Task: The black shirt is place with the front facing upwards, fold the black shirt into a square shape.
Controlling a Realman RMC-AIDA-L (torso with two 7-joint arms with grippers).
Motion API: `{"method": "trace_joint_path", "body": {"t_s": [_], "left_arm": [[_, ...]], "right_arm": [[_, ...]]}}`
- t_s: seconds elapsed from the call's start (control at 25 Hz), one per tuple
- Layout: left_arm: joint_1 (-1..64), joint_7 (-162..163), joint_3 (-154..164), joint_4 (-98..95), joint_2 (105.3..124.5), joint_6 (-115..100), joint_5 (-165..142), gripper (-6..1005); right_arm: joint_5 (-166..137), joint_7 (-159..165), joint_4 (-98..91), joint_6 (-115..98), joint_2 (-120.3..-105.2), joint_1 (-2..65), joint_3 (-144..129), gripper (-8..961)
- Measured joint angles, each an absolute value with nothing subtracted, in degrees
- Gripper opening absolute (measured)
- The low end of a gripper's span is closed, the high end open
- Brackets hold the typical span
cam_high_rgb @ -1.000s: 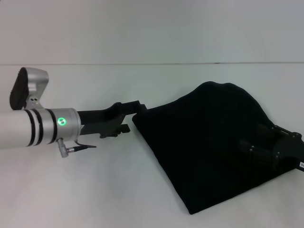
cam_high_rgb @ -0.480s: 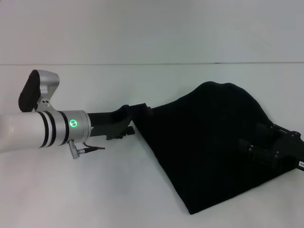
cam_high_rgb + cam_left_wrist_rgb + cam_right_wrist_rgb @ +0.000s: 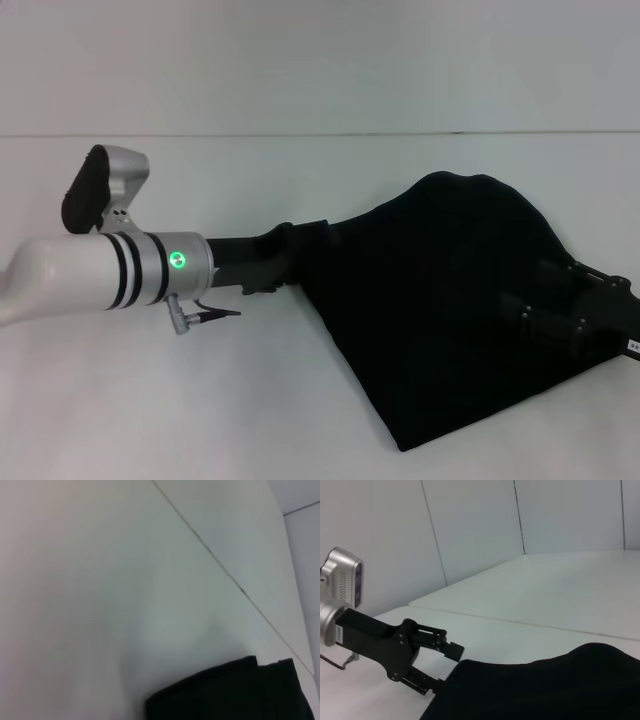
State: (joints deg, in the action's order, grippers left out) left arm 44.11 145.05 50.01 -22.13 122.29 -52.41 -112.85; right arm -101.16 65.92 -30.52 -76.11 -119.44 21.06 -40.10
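Jaws of left gripper (image 3: 449, 667) spread around black shirt (image 3: 450, 310) edge; right gripper's (image 3: 575, 310) jaws unclear; no writing legible

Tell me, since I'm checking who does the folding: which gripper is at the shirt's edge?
The left gripper, its open fingers straddling the shirt edge. The right gripper is over the shirt's right end.

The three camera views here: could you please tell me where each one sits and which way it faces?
Head view: high on the body, looking forward and down at the black shirt on the table; both arms show.
Left wrist view: on the left arm, facing table and wall; a dark edge shows low.
Right wrist view: on the right arm, facing across the shirt at the left end effector.
Head and right wrist views share the shirt and the left end effector.
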Motion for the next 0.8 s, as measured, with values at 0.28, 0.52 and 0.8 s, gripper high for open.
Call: {"method": "trace_joint_path", "body": {"t_s": [0.28,0.52,0.8], "left_arm": [[44.83,144.74,51.25,-22.05,123.09,-51.51,-112.85,876],[45.43,143.58,54.67,-22.16,123.48,-49.89,-112.84,874],[45.58,140.20,54.72,-22.64,123.83,-49.67,-112.50,873]], "right_arm": [[-101.16,65.93,-30.65,-77.21,-119.44,20.97,-40.08,849],[-101.16,65.92,-30.62,-77.30,-119.44,21.08,-40.07,849],[-101.16,65.92,-30.54,-77.33,-119.44,20.88,-40.08,849]]}}
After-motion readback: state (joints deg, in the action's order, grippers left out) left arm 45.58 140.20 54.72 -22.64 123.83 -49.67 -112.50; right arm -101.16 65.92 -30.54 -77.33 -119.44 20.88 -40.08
